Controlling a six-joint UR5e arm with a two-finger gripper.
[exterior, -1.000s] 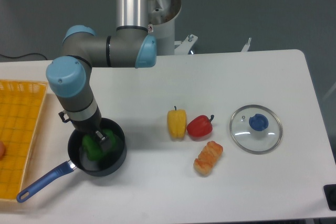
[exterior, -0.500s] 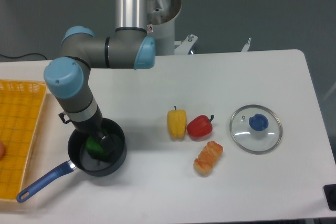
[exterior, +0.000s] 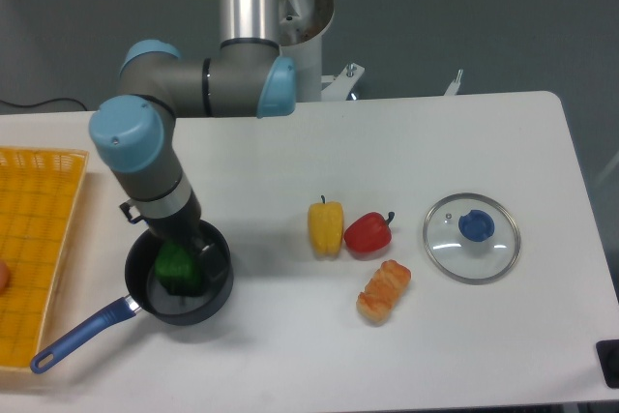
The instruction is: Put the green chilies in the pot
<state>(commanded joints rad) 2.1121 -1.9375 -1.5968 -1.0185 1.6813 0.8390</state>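
The green chilies [exterior: 177, 266], a small glossy green pepper toy, lie inside the pot [exterior: 219, 287], a round black saucepan with a long blue handle [exterior: 82, 336] pointing to the lower left. My gripper [exterior: 191, 251] hangs straight over the pot's back half, just above the pepper. Its fingers stand apart, with one black fingertip [exterior: 207, 248] showing to the right of the pepper. The wrist hides the pepper's top and the pot's far rim.
A yellow pepper [exterior: 325, 226], a red pepper [exterior: 368, 232] and a bread-like toy [exterior: 384, 290] lie in the middle. The glass lid with a blue knob [exterior: 472, 237] rests at the right. A yellow basket [exterior: 39, 239] stands at the left edge.
The arm has shifted slightly right and up, while the green pepper has stayed in the pot, now sitting clear of the fingers.
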